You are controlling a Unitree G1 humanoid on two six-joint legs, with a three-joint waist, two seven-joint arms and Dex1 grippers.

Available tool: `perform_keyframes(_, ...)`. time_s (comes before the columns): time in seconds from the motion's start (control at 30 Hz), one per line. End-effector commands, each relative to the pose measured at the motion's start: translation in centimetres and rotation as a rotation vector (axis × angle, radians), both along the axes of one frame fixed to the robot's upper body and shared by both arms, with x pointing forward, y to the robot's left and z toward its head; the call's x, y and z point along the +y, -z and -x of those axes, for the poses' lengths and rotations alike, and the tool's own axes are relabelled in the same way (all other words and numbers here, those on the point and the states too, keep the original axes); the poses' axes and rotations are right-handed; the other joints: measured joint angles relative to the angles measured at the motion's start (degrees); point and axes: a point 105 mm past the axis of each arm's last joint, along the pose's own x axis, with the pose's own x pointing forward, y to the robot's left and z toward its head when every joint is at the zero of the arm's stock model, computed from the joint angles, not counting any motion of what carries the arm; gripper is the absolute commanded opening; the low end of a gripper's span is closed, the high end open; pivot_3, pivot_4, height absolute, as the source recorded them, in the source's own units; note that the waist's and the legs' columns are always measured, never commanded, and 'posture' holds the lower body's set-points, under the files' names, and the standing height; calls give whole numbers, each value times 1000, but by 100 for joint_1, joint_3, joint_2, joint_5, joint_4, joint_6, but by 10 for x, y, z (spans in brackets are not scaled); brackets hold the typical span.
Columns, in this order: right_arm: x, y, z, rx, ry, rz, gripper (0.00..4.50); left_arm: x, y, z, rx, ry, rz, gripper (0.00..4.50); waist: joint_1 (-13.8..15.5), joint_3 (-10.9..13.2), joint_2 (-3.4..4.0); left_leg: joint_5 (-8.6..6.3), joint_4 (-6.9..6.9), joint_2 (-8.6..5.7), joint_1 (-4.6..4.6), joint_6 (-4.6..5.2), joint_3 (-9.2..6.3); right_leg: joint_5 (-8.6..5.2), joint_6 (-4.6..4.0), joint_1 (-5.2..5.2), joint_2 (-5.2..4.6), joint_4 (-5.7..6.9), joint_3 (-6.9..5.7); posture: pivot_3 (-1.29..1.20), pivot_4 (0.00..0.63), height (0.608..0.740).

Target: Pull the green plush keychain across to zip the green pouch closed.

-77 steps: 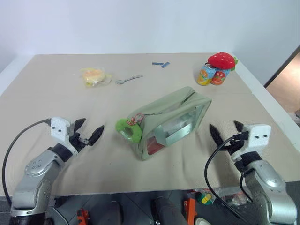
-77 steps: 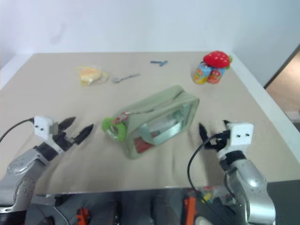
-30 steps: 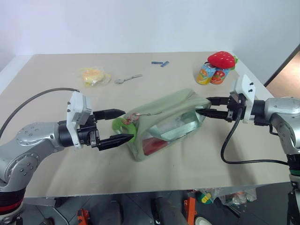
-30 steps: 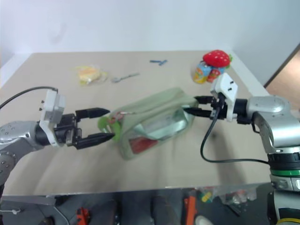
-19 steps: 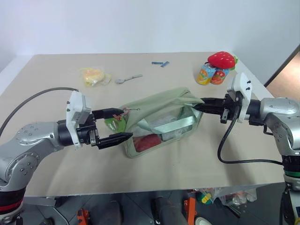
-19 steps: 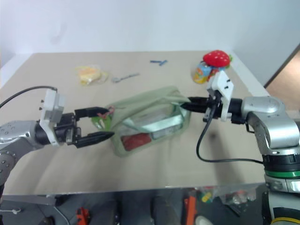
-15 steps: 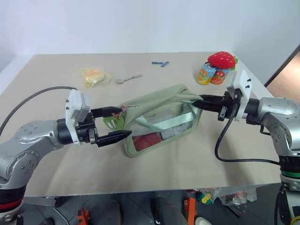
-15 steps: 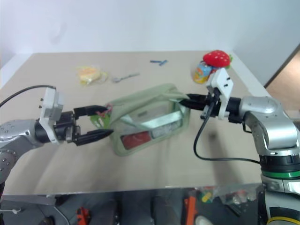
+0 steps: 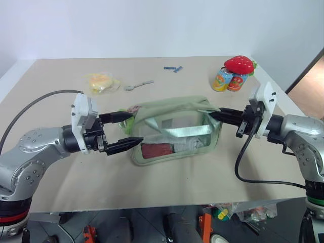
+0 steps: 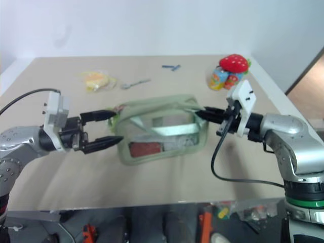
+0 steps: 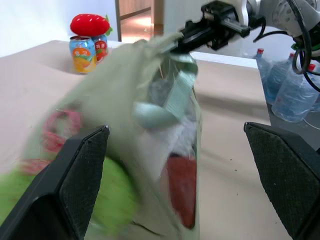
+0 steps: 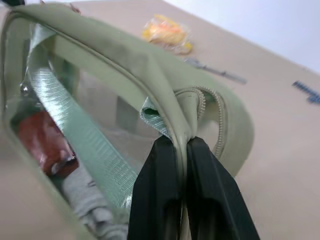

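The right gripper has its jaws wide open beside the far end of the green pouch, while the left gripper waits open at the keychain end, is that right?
Not quite. The right gripper is not open: its jaws are shut on the fabric at the end of the green pouch, as the right wrist view shows. The rest holds: the left gripper is open at the keychain end.

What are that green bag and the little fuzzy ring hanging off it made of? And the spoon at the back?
The green pouch looks like soft matte woven fabric with glossy clear plastic windows: you can see its contents through them. The green plush keychain seems to be fuzzy synthetic plush, though it is blurred. The spoon looks like shiny metal, judging by its silvery gleam.
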Motion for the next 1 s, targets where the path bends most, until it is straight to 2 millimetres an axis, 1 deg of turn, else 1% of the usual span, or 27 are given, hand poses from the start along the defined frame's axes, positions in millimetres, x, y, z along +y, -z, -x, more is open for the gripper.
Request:
perform_keyframes(0.03,2,-16,9,-79,-35,8,33,0,-9,0,-42,5,-1,4500,-3,0,0,1,0,0,2,0,0,-3,-5,0,0,1,0,0,150,740)
perform_keyframes(0.2,0,-25,6,-149,-11,4,33,0,-7,1,-35,7,-10,4500,-1,0,0,3,3,0,3,-1,0,-4,-12,0,1,6,2,0,150,740)
perform_keyframes(0.47,2,-26,11,-153,-44,-6,33,1,-4,1,-26,8,-19,4500,0,0,0,3,3,-1,1,-1,0,-4,-10,-1,1,6,3,0,150,740)
perform_keyframes(0.57,2,-28,9,-184,-31,-16,33,2,-3,0,-25,6,-22,4500,0,0,0,3,3,-1,1,-1,0,-4,-11,0,1,6,3,0,150,740)
perform_keyframes(0.77,8,-42,3,-271,-4,-70,33,2,-1,0,-25,6,-32,4500,-2,0,0,3,4,-1,1,-1,0,-4,-12,-1,1,7,3,0,150,740)
perform_keyframes(1.0,10,-53,-1,-304,12,-126,33,3,-1,-1,-29,2,-37,4500,9,0,0,3,4,-1,-3,-1,0,-5,-11,-2,1,7,4,0,150,740)
